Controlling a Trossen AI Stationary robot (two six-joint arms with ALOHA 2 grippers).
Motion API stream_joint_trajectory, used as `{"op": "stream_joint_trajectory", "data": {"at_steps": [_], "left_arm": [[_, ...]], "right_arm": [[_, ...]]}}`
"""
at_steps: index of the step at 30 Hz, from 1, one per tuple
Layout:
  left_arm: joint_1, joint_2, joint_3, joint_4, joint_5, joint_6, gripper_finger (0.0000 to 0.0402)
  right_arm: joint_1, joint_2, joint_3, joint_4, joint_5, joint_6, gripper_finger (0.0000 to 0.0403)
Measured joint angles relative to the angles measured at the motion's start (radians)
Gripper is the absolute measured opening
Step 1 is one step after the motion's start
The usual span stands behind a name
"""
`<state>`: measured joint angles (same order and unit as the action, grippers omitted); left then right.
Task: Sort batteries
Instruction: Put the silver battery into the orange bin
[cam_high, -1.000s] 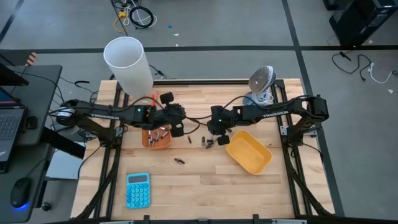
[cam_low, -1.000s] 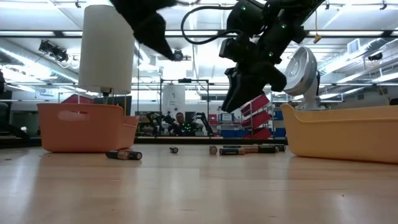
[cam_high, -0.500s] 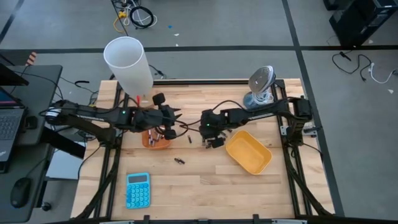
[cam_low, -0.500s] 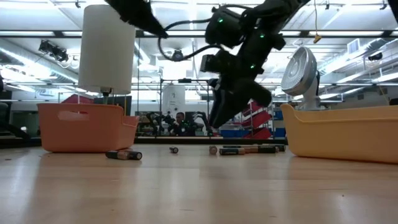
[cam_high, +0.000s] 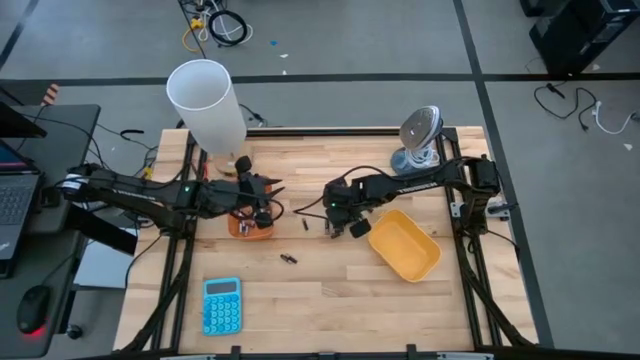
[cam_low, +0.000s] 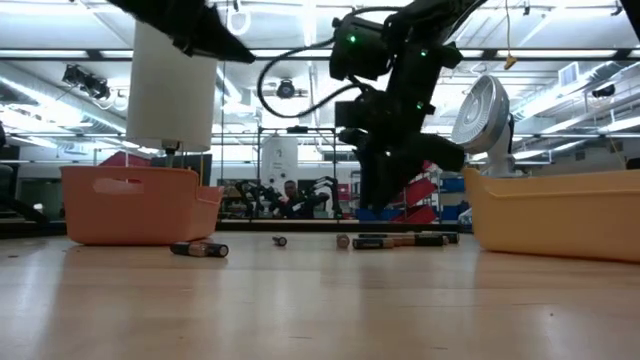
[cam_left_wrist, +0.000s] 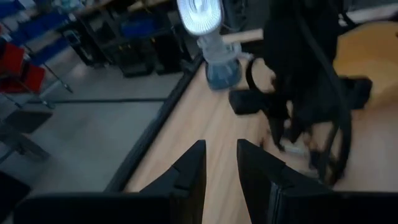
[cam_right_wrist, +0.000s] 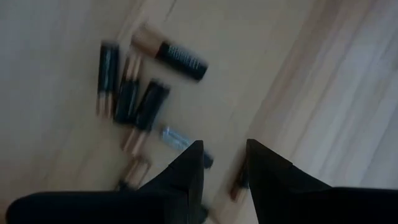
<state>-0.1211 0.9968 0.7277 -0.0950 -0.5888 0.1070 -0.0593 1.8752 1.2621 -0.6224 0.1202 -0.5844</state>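
Note:
Several small batteries lie loose on the wooden table; in the right wrist view a dark cluster and a copper-and-black cell lie flat. My right gripper hangs open just above them, pointing steeply down. One more battery lies nearer the front, another beside the orange tray, which holds some cells. My left gripper stands open and empty above that tray.
A yellow tray sits right of the battery cluster. A tall white cylinder stands at the far left and a small fan at the far right. A blue calculator lies near the front edge.
My left gripper has drawn back toward the table's left edge and now stands over the orange tray. My right gripper has moved a little left and down toward the battery cluster and tipped to point more steeply down. Both stay open.

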Motion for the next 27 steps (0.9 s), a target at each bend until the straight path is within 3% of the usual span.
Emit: {"op": "stream_joint_trajectory", "data": {"at_steps": [27], "left_arm": [[-0.051,0.007,-0.013,-0.002,-0.001,-0.066,0.0092]], "right_arm": [[-0.008,0.005,-0.002,0.002,-0.069,-0.153,0.0106]]}}
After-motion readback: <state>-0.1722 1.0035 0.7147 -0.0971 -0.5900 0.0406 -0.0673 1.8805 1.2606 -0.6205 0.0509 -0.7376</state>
